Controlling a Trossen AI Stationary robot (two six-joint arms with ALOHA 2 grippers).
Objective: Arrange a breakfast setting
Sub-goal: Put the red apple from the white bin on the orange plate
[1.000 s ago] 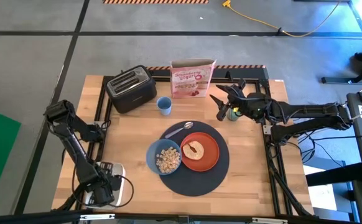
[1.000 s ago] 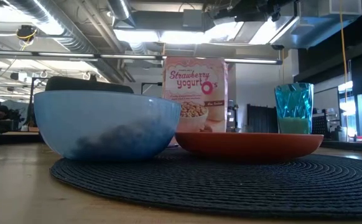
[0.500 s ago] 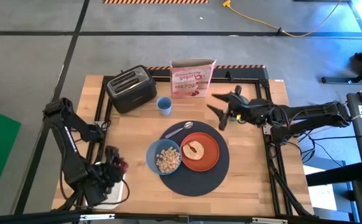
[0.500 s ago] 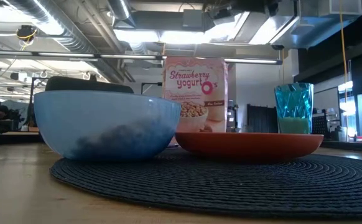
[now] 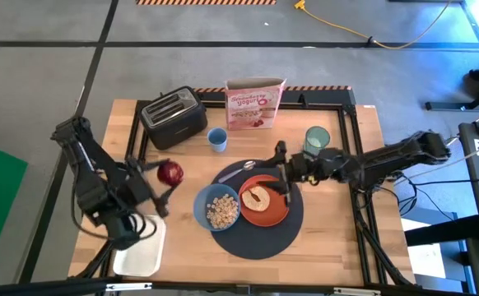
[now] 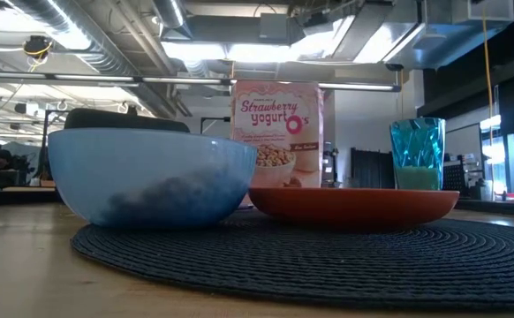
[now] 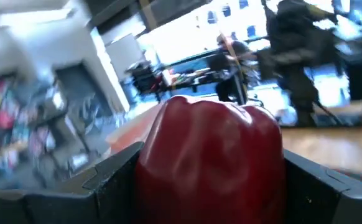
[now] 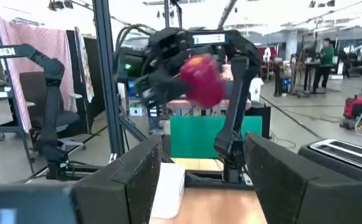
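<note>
Since half a second ago, the red apple (image 5: 170, 172) is lifted off the white tray (image 5: 138, 255), clamped in the left tool (image 5: 165, 177), while the right tool (image 5: 282, 170), fingers spread and empty, is drawn over the orange plate (image 5: 276, 206). The apple is best lowered onto bare dark-grey mat (image 5: 256, 241), clear of the blue bowl (image 5: 216, 208) just ahead; open table (image 5: 174, 238) lies beneath.

Left wrist view: red apple (image 7: 209, 158) fills the lower middle of the frame, lower part cut by the edge; room behind blurred. Low view: blue bowl (image 6: 151, 174) hides cereal and most of toaster (image 6: 126, 117); orange plate (image 6: 352, 205) hides base of green cup (image 6: 417, 153); toast, spoon unseen.
</note>
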